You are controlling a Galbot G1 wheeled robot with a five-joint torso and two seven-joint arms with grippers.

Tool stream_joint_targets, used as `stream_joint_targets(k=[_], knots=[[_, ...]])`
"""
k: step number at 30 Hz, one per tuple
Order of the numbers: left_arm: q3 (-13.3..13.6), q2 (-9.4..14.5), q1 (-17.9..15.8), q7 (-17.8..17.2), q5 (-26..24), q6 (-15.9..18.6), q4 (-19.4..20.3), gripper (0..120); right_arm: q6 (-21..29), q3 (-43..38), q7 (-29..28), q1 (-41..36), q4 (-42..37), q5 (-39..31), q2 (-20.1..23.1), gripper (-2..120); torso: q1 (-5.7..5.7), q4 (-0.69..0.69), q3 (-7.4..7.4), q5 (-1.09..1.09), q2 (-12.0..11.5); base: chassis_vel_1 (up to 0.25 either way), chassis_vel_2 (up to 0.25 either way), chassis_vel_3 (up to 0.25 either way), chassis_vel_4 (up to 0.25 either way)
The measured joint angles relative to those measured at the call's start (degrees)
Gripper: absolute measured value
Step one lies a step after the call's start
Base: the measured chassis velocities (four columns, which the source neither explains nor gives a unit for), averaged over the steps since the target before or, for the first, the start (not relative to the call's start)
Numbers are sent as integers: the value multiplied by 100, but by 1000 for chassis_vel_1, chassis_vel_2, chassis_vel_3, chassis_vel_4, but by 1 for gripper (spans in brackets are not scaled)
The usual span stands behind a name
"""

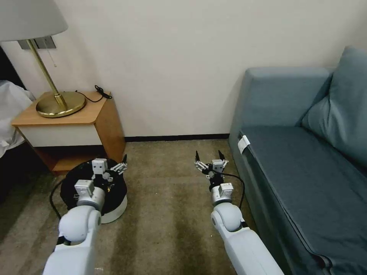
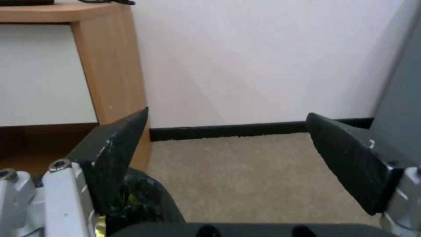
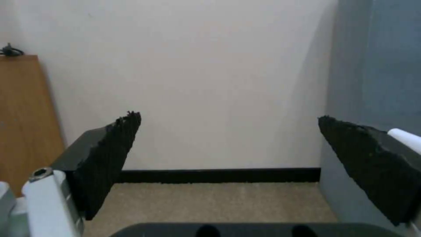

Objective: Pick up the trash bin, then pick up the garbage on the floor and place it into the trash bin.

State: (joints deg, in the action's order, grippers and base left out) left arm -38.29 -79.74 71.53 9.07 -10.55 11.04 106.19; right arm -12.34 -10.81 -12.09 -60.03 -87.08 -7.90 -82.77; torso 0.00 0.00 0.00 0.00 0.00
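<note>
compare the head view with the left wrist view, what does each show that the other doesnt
Head view alone: the gold lamp, the blue sofa, the open right gripper above the carpet, and the trash bin whole, with its white wall. Left wrist view alone: a close look between the left gripper's spread jaws. Both share the wooden nightstand, the bin's black bag, the carpet and the dark baseboard.
</note>
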Motion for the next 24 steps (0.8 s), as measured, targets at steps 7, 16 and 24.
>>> stream_joint_targets(k=[7, 16, 24], knots=[[21, -14, 0, 5, 2, -26, -45, 97, 1, -5, -9, -8, 0, 5, 23, 100, 0, 0, 0, 0, 0, 0, 0, 0, 0], [11, -46, 10, -54, 25, -55, -59, 98, 30, -6, -13, -16, -20, 11, 42, 100, 0, 0, 0, 0, 0, 0, 0, 0, 0], [7, -48, 11, -62, 25, -55, -59, 98, 36, -5, -17, -16, -24, 11, 44, 100, 0, 0, 0, 0, 0, 0, 0, 0, 0]])
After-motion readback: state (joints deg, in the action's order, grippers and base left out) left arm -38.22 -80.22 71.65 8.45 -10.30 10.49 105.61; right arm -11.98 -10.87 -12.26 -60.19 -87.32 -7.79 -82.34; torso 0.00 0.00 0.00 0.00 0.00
